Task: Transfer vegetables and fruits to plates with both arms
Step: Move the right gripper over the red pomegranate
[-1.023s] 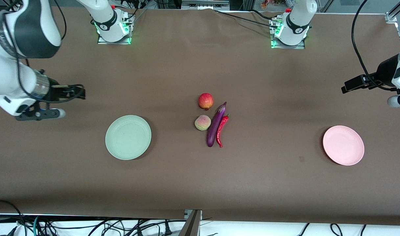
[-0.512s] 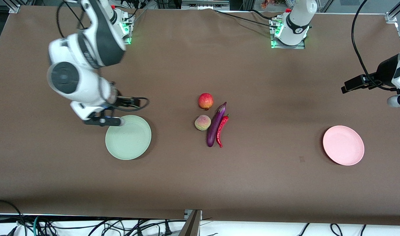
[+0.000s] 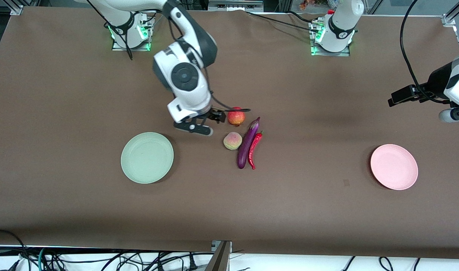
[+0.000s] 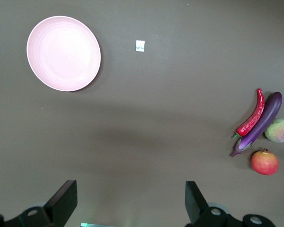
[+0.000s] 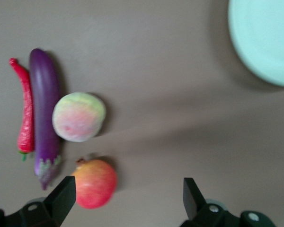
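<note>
We hold the right gripper [image 3: 214, 119] above the counter [image 3: 289, 210] mid-way along its length, just beside the red fruit [image 3: 236, 116] on the side toward the right arm's end. The right wrist view shows its fingers [image 5: 61, 198] spread wide, with the red fruit by one finger rather than centred between them.

The four items lie in a tight cluster:
- The peach [image 3: 232, 140] sits just nearer the front edge than the red fruit.
- The eggplant [image 3: 247, 144] lies right beside the peach.
- The chili [image 3: 254, 149] lies along the eggplant, apparently touching it.

The risks, as we judge them:
- If we descend off-centre, a finger may land on the red fruit and roll it away.
- A wide finger may knock the peach or the eggplant's stem end, which would shift the chili with it.
- A round fruit may slip from a shallow grip before it reaches the green plate [image 3: 147, 157], which lies nearer the front edge toward the right arm's end.

The left gripper [image 4: 131, 201] waits, fingers wide, near the left arm's end, farther from the front edge than the pink plate [image 3: 394, 166]. None of the four items is on a plate yet.
</note>
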Robot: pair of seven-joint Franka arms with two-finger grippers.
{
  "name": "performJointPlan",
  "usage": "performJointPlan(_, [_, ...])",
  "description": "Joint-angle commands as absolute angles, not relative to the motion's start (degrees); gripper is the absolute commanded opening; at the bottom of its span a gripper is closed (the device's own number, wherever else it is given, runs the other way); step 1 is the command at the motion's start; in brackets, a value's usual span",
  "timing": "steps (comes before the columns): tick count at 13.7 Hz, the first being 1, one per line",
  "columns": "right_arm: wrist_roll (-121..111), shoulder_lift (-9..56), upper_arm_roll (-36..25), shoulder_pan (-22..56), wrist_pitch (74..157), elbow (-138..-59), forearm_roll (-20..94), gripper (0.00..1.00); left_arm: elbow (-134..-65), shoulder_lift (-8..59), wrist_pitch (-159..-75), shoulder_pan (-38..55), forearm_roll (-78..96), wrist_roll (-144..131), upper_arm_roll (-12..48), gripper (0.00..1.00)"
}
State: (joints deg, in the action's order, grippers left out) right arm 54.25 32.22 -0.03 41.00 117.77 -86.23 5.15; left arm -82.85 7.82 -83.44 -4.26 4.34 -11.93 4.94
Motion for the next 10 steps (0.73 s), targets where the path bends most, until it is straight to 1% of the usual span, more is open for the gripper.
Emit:
performJointPlan(1, [58.79, 34.88, -0.70, 44.02, 121.71, -85.52, 5.10, 1.00, -81.74, 7.82, -82.88, -4.31, 3.96, -12.13, 4.92, 1.00])
performJointPlan(5, [60.56, 38.84, -0.79, 46.58, 127.78, -85.52, 5.01, 1.00, -81.65, 7.91, -83.32, -4.22, 3.87, -12.04, 4.92, 1.00])
performJointPlan(10, [60.64, 41.57, -0.79, 48.16, 130.60, -85.52, 5.01, 1.00, -81.65, 7.82, -83.06, -4.22, 3.96, -12.13, 5.01, 1.00])
